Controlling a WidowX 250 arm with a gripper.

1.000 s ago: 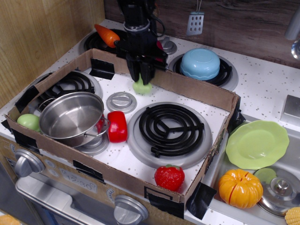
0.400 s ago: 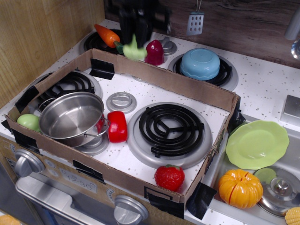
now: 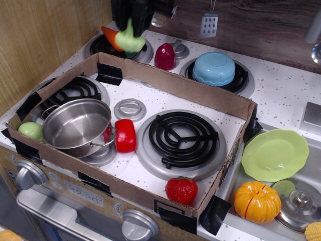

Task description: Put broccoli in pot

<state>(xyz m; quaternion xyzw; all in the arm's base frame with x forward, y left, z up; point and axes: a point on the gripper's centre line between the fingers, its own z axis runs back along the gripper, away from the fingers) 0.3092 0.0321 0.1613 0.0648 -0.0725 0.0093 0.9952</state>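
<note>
Broccoli [image 3: 130, 41] was up in the air, gripper [image 3: 131, 20] clamped on it

You had it held by the stem, head hanging down, above the back-left burner and just in front of the carrot [image 3: 111, 37], outside the cardboard box [image 3: 180, 85]. Pot [image 3: 76, 124] sat empty on the front-left burner inside the box, well apart from the broccoli, red pepper [image 3: 125, 135] just beside it

End effector [image 3: 131, 15] cut off by top edge, blurred; corn [image 3: 313, 232] & far-right utensils partly out of frame
</note>
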